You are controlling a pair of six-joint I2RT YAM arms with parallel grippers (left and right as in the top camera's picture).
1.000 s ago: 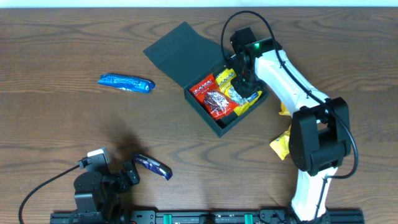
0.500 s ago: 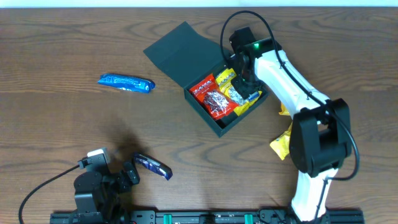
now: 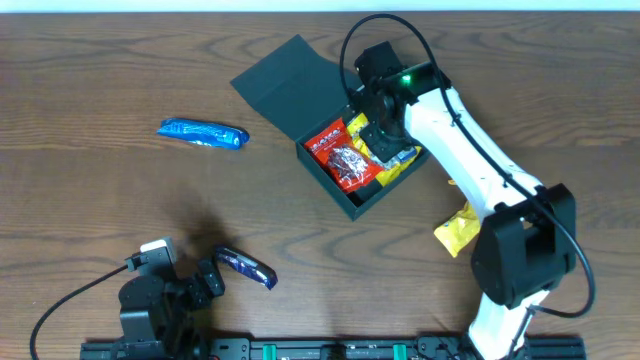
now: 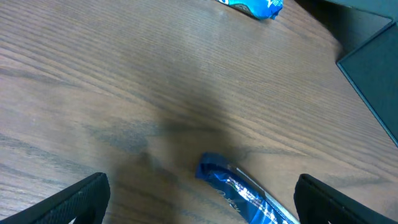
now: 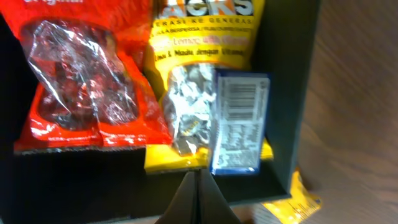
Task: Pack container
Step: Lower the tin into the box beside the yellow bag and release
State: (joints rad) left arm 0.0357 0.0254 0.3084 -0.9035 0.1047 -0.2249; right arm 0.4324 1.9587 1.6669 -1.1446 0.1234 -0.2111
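Observation:
The container (image 3: 338, 192) is a dark teal box with its flap lid (image 3: 285, 80) open toward the far left. Inside lie a red packet (image 3: 338, 156), a yellow packet (image 3: 364, 128) and a silver-and-blue packet (image 3: 396, 155). My right gripper (image 3: 374, 122) hovers over the box's far side, shut and empty. In the right wrist view its closed fingers (image 5: 199, 190) sit below the red packet (image 5: 81, 81), yellow packet (image 5: 193, 37) and blue-labelled packet (image 5: 237, 121). My left gripper (image 4: 202, 202) is open at the near left, above the table beside a dark blue packet (image 4: 249, 196).
A light blue packet (image 3: 203, 133) lies on the wood table at the left, also showing in the left wrist view (image 4: 252, 5). Two yellow packets (image 3: 453, 230) lie right of the box. The dark blue packet (image 3: 246, 267) lies near the front edge.
My right gripper has closed and risen over the box. The left arm has not moved.

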